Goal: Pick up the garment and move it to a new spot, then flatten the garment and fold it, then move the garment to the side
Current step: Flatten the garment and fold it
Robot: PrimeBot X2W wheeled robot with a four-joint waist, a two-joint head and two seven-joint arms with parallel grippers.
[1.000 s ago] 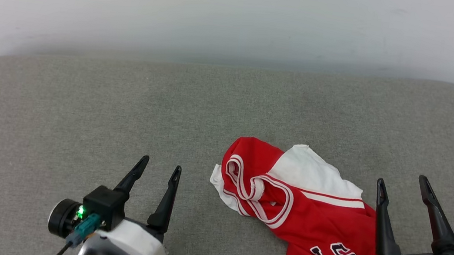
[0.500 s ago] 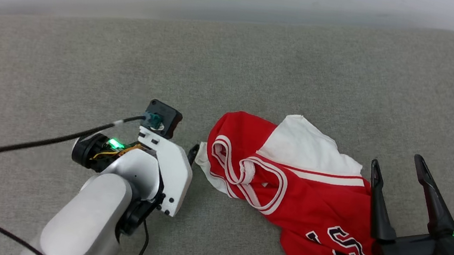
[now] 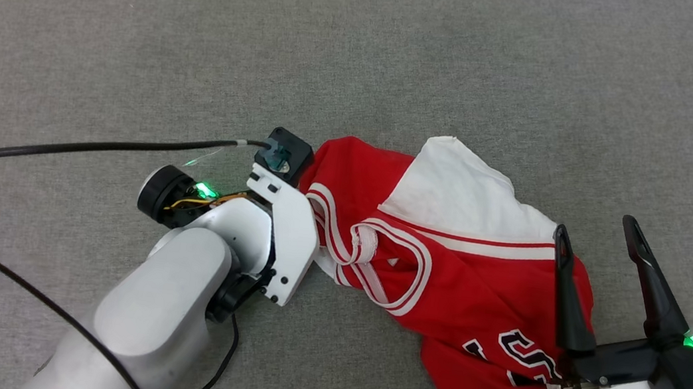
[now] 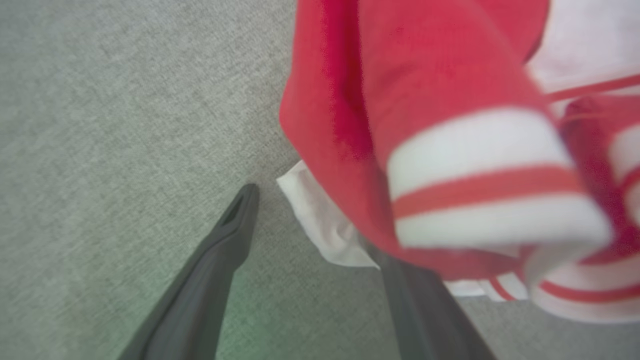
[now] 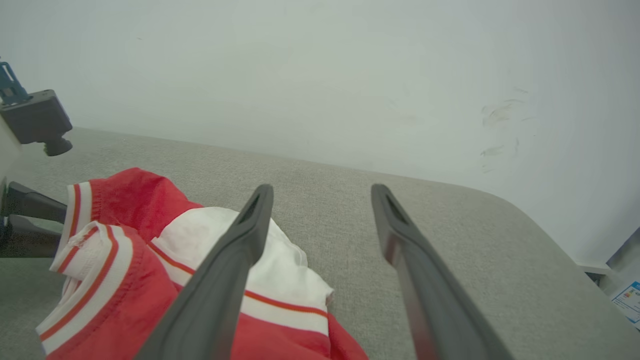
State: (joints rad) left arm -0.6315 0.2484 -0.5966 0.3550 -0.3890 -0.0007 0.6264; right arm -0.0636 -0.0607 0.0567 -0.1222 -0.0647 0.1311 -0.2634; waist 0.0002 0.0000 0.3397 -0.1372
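Observation:
The garment (image 3: 475, 285), a red jersey with a white panel, striped trim and black letters, lies crumpled on the grey cushion (image 3: 404, 61). My left arm's wrist (image 3: 279, 226) hangs over the garment's left edge, hiding its fingers in the head view. In the left wrist view my left gripper (image 4: 320, 225) is open and points down. One finger (image 4: 235, 230) stands on bare cushion and the other is partly under the garment (image 4: 440, 75). My right gripper (image 3: 595, 227) is open at the garment's right side, its left finger over the red cloth, nothing between its fingers (image 5: 322, 190).
A black cable (image 3: 91, 151) runs from the left wrist across the cushion to the left. Bare grey cushion stretches behind and left of the garment. In the right wrist view a pale wall (image 5: 350, 75) rises behind the cushion, whose rounded corner (image 5: 550, 240) falls off at the right.
The head camera has tilted down. My left arm has swung forward and right, turning its fingers down onto the garment's left edge. The right gripper has stayed open beside the garment.

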